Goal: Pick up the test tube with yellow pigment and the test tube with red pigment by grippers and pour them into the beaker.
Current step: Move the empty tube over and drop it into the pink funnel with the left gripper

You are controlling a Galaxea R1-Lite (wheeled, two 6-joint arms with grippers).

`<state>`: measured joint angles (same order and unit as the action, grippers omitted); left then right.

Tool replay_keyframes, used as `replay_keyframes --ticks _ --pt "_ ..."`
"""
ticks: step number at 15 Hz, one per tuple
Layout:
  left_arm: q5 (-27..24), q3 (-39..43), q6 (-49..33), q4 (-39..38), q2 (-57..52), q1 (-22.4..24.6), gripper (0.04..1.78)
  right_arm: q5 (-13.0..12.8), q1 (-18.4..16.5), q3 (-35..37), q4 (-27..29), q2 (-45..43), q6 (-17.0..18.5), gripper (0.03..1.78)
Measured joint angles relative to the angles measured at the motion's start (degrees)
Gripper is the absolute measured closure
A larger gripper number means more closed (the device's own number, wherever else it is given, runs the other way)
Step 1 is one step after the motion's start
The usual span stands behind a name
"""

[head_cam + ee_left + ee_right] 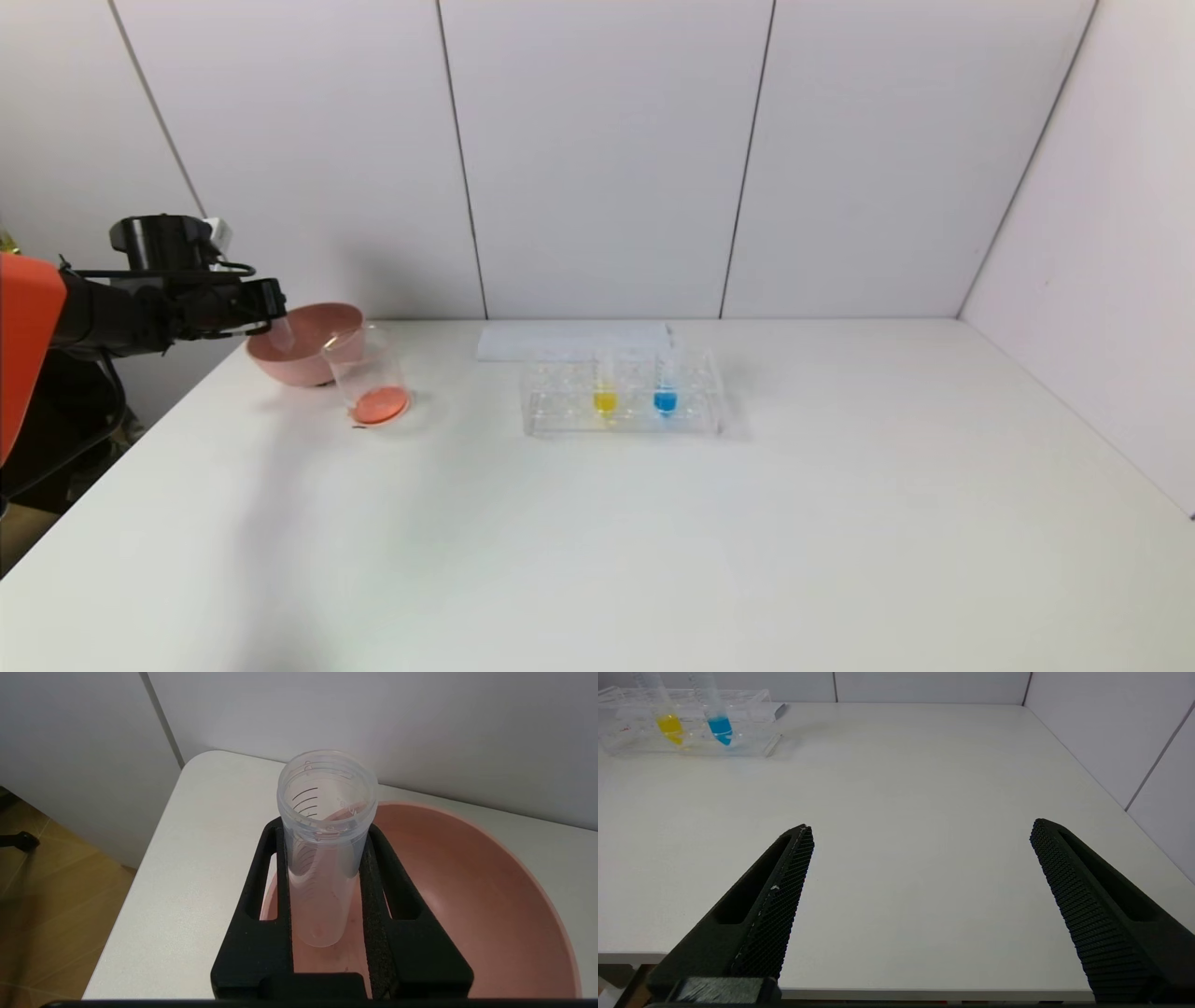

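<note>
Left wrist view: the black fingers [373,891] of the left gripper [324,877] are pinching tight on an emptied clear tube, the test tube with red pigment [324,830], holding it over the pink bowl [490,896]. In the head view, that gripper [266,303] is hanging above the bowl's [280,359] rim, just beside the beaker [369,378], which is holding red-orange liquid. The test tube with yellow pigment [605,387] is standing in the clear rack [709,411] next to a blue-filled tube [665,387]. The right gripper [920,854] is hovering wide open and empty over the white table [924,765], well apart from the rack.
</note>
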<state>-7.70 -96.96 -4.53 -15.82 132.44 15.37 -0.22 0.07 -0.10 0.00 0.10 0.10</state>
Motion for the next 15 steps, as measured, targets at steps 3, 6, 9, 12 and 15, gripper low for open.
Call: replay_keyframes --ticks 3,6,9,12,15 --pt "-0.3 0.3 -0.1 0.4 -0.1 -0.1 1.38 0.0 0.0 0.0 0.0 0.0 0.0 0.11" --pt "-0.4 -0.1 -0.1 0.6 -0.2 -0.2 1.24 0.0 0.0 0.0 0.0 0.0 0.0 0.11" --pt "-0.5 -0.2 -0.1 0.6 -0.4 -0.2 0.85 0.0 0.0 0.0 0.0 0.0 0.0 0.11" --pt "-0.4 -0.2 -0.1 0.6 -0.4 -0.2 0.38 0.0 0.0 0.0 0.0 0.0 0.0 0.11" --pt "-0.4 0.0 0.0 0.3 -0.7 -0.2 0.11 0.0 0.0 0.0 0.0 0.0 0.0 0.11"
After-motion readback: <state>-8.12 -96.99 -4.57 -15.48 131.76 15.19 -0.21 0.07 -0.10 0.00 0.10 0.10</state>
